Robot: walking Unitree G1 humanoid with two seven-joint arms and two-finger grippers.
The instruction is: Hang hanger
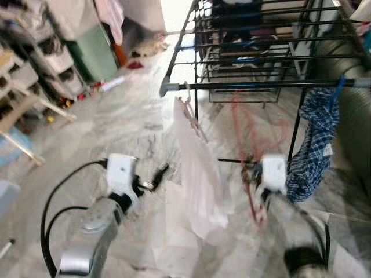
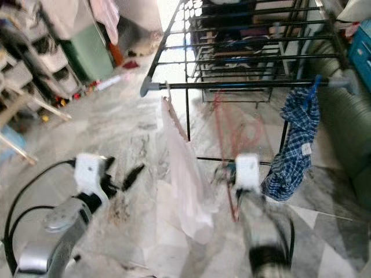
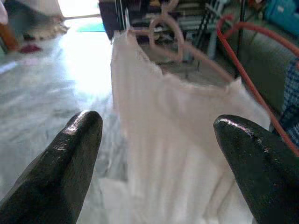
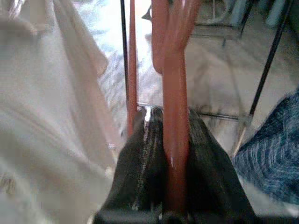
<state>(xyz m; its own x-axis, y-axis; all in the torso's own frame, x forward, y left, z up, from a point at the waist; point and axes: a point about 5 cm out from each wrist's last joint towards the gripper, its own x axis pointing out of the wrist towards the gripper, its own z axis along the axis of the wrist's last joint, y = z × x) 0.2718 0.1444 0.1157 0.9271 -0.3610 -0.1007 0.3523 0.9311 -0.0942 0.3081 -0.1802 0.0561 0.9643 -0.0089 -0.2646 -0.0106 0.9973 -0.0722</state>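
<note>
Right claw [image 4: 170, 154] pinches thin red wire hanger [image 4: 174, 93] beside ribbed white cloth [image 3: 177, 154].

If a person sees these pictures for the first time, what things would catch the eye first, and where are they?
First, the pale pink garment hanging on its hanger from the front rail of the black drying rack, in the middle. Next, the red hanger clamped in the right tool, just right of the garment. A blue checked cloth hangs further right; the open left tool faces the garment.
</note>
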